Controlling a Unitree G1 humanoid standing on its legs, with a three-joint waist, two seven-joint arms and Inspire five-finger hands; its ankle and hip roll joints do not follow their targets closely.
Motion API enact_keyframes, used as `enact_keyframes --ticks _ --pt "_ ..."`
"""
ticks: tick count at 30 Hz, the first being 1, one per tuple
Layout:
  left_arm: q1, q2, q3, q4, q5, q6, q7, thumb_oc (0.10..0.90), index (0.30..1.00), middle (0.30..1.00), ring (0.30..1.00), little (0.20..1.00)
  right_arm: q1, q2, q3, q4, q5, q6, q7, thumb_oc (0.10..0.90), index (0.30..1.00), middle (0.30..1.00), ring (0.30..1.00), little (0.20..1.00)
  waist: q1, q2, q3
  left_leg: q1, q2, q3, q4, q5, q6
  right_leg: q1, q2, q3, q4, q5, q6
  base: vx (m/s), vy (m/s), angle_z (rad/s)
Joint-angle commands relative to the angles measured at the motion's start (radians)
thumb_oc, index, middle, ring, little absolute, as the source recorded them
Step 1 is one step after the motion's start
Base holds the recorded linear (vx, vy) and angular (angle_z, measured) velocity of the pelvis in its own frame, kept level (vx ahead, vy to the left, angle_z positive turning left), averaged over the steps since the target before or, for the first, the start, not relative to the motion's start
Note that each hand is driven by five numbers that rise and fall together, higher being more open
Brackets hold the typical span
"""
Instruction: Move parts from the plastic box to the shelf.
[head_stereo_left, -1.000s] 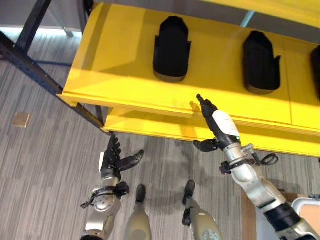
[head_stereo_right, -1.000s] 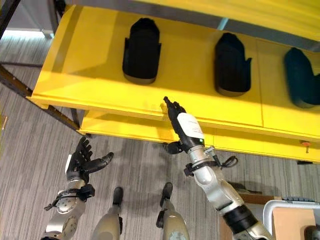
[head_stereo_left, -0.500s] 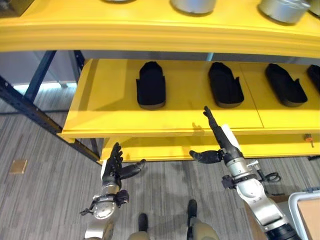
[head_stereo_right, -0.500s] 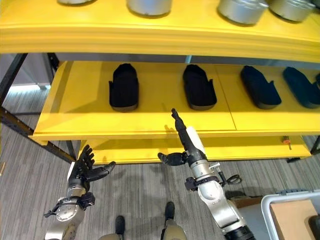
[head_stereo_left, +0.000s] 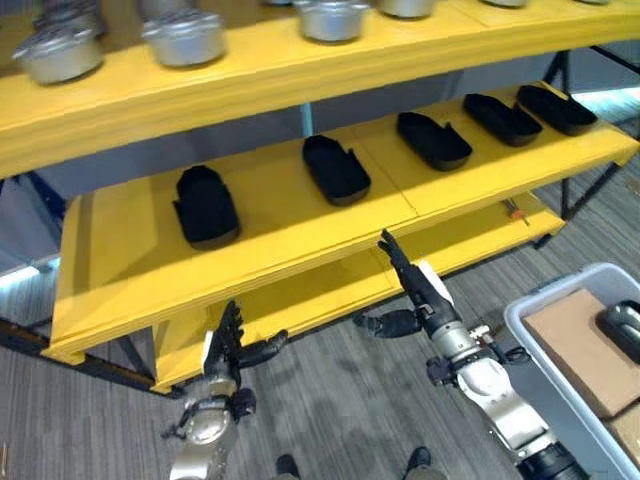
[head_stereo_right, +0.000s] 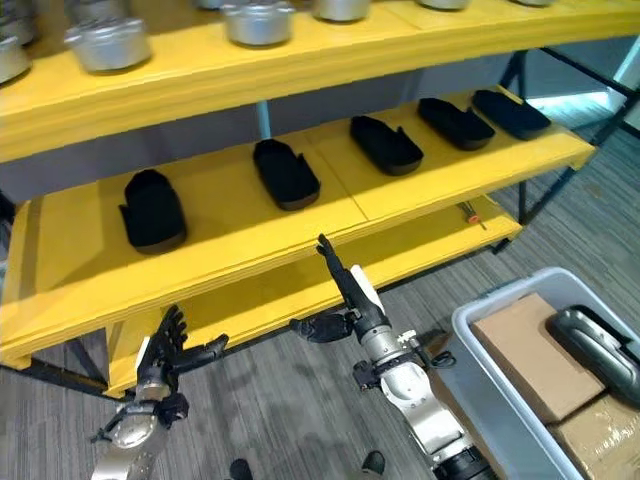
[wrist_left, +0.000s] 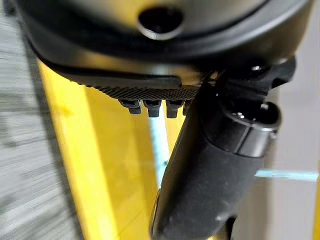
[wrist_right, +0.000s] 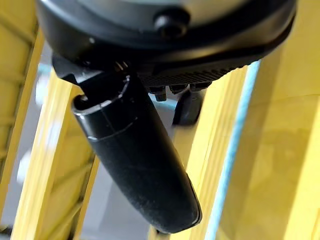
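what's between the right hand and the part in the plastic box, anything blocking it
Nothing visible blocks it. The right hand, open and empty, points at the shelf edge. The silver-grey part lies on top of cardboard in the plastic box, uncovered, with bare floor between.

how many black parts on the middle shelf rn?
5 black parts in a row on the yellow middle shelf: far left, next, centre, then, right end. None looks hidden.

Grey striped carpet (head_stereo_left: 90, 420) covers the floor beneath a dark steel frame (head_stereo_right: 548, 135), with a grey wall (head_stereo_left: 150, 165) behind.
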Motion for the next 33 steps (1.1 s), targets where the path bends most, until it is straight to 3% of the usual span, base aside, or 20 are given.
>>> enact_keyframes --ticks 1,3,4,5,8,10,11,13,15,16,17,19,23,26,30,33 --pt "-0.081 0.076 0.014 -0.107 0.014 -0.087 -0.043 0.9 1.0 1.0 1.0 1.0 -0.055 0.055 -0.085 -0.118 0.053 -0.112 -0.01 0.9 1.0 1.0 1.0 1.0 -0.01 -0.062 -0.065 0.032 0.001 0.009 -0.017 -0.051 -0.019 0.024 -0.037 0.027 -0.067 0.03 0.062 0.0 -0.195 -0.47" --pt "-0.091 0.065 0.005 -0.099 0.019 -0.088 -0.052 0.9 1.0 1.0 1.0 1.0 -0.019 0.049 -0.108 -0.123 0.066 -0.126 -0.019 0.9 1.0 1.0 1.0 1.0 -0.039 -0.042 -0.073 0.029 0.062 0.019 -0.017 0.025 -0.065 0.036 0.025 0.047 -0.098 -0.003 0.03 0.01 -0.333 -0.4" --pt "-0.091 0.064 0.003 -0.098 0.019 -0.089 -0.052 0.9 1.0 1.0 1.0 1.0 -0.017 0.047 -0.11 -0.124 0.066 -0.126 -0.018 0.9 1.0 1.0 1.0 1.0 -0.037 -0.039 -0.073 0.03 0.067 0.019 -0.018 0.028 -0.069 0.037 0.03 0.046 -0.099 -0.004 0.027 0.04 -0.361 -0.1" --pt "-0.103 0.059 -0.006 -0.093 0.023 -0.088 -0.052 0.9 1.0 1.0 1.0 1.0 0.01 0.043 -0.128 -0.127 0.067 -0.132 -0.026 0.9 1.0 1.0 1.0 1.0 -0.055 -0.029 -0.073 0.031 0.098 0.024 -0.011 0.082 -0.093 0.047 0.063 0.059 -0.106 -0.027 0.009 0.02 -0.187 -0.06" --pt "-0.115 0.053 -0.014 -0.089 0.03 -0.088 -0.055 0.9 1.0 1.0 1.0 1.0 0.033 0.037 -0.145 -0.132 0.068 -0.142 -0.037 0.9 1.0 1.0 1.0 1.0 -0.076 -0.018 -0.07 0.025 0.139 0.027 0.028 0.127 -0.118 0.055 0.101 0.074 -0.108 -0.054 -0.018 0.04 -0.279 -0.12" --pt "-0.116 0.045 -0.025 -0.093 0.035 -0.088 -0.06 0.9 1.0 1.0 1.0 1.0 0.083 0.035 -0.169 -0.138 0.076 -0.148 -0.037 0.9 1.0 1.0 1.0 1.0 -0.094 -0.013 -0.056 0.01 0.183 0.009 0.119 0.175 -0.137 0.072 0.154 0.108 -0.114 -0.083 -0.061 0.06 -0.347 -0.35" --pt "-0.116 0.045 -0.026 -0.093 0.035 -0.088 -0.06 0.9 1.0 1.0 1.0 1.0 0.085 0.035 -0.17 -0.14 0.076 -0.148 -0.037 0.9 1.0 1.0 1.0 1.0 -0.093 -0.012 -0.056 0.009 0.187 0.007 0.121 0.175 -0.14 0.073 0.157 0.108 -0.116 -0.083 -0.064 0.05 -0.239 -0.38" --pt "-0.114 0.04 -0.032 -0.096 0.038 -0.085 -0.063 0.9 1.0 1.0 1.0 1.0 0.118 0.032 -0.187 -0.147 0.088 -0.15 -0.035 0.9 1.0 1.0 1.0 1.0 -0.098 -0.02 -0.043 -0.012 0.201 -0.026 0.238 0.168 -0.131 0.091 0.185 0.132 -0.123 -0.103 -0.091 0.03 -0.263 -0.3" --pt "-0.116 0.031 -0.039 -0.098 0.033 -0.084 -0.061 0.9 1.0 1.0 1.0 1.0 0.14 0.028 -0.205 -0.146 0.096 -0.154 -0.039 0.9 1.0 1.0 1.0 1.0 -0.094 -0.033 -0.023 -0.067 0.168 -0.082 0.359 0.141 -0.102 0.101 0.191 0.151 -0.123 -0.114 -0.107 -0.04 -0.242 -0.37" --pt "-0.118 0.028 -0.041 -0.1 0.032 -0.085 -0.061 0.9 1.0 1.0 1.0 1.0 0.145 0.033 -0.211 -0.146 0.105 -0.155 -0.039 0.9 1.0 1.0 1.0 1.0 -0.085 -0.044 -0.012 -0.115 0.115 -0.117 0.375 0.126 -0.058 0.089 0.186 0.159 -0.123 -0.103 -0.115 -0.09 -0.139 -0.46" --pt "-0.112 0.026 -0.042 -0.102 0.034 -0.086 -0.063 0.9 1.0 1.0 1.0 1.0 0.143 0.035 -0.208 -0.142 0.109 -0.155 -0.036 0.9 1.0 1.0 1.0 1.0 -0.069 -0.053 -0.009 -0.164 0.033 -0.18 0.368 0.075 -0.024 0.082 0.182 0.183 -0.123 -0.104 -0.111 -0.06 -0.073 -0.36" --pt "-0.089 0.026 -0.033 -0.107 0.033 -0.089 -0.064 0.9 1.0 1.0 1.0 1.0 0.134 0.043 -0.2 -0.136 0.126 -0.163 -0.02 0.9 1.0 1.0 1.0 1.0 -0.057 -0.073 -0.004 -0.218 -0.047 -0.219 0.347 0.009 0.013 0.082 0.183 0.232 -0.123 -0.092 -0.1 0.07 -0.06 -0.7" --pt "-0.069 0.027 -0.022 -0.113 0.039 -0.098 -0.066 0.9 1.0 1.0 1.0 1.0 0.129 0.043 -0.184 -0.125 0.13 -0.165 0.005 0.9 1.0 1.0 1.0 1.0 -0.023 -0.081 0.018 -0.31 -0.137 -0.301 0.249 0.019 0.027 0.095 0.194 0.304 -0.123 -0.079 -0.095 0.11 -0.017 -1.11" --pt "-0.073 0.023 -0.016 -0.112 0.05 -0.103 -0.055 0.9 1.0 1.0 1.0 1.0 0.119 0.05 -0.168 -0.113 0.124 -0.166 0.011 0.9 1.0 1.0 1.0 1.0 0.012 -0.061 0.034 -0.352 -0.201 -0.405 0.098 0.116 0.008 0.115 0.236 0.371 -0.123 -0.079 -0.096 0.16 0.009 -0.92" --pt "-0.102 0.013 -0.022 -0.102 0.06 -0.105 -0.045 0.9 1.0 1.0 1.0 1.0 0.095 0.056 -0.16 -0.111 0.122 -0.166 0.015 0.9 1.0 1.0 1.0 1.0 0.02 -0.043 0.037 -0.34 -0.223 -0.469 0.032 0.15 -0.005 0.158 0.263 0.464 -0.121 -0.102 -0.099 0.2 0.052 -1.02" --pt "-0.093 0.006 -0.029 -0.101 0.054 -0.112 -0.052 0.9 1.0 1.0 1.0 1.0 0.11 0.06 -0.161 -0.112 0.135 -0.163 0.034 0.9 1.0 1.0 1.0 1.0 0.01 -0.032 0.014 -0.289 -0.201 -0.456 -0.008 0.147 0.002 0.174 0.27 0.506 -0.123 -0.122 -0.099 0.21 0.099 -1.04"
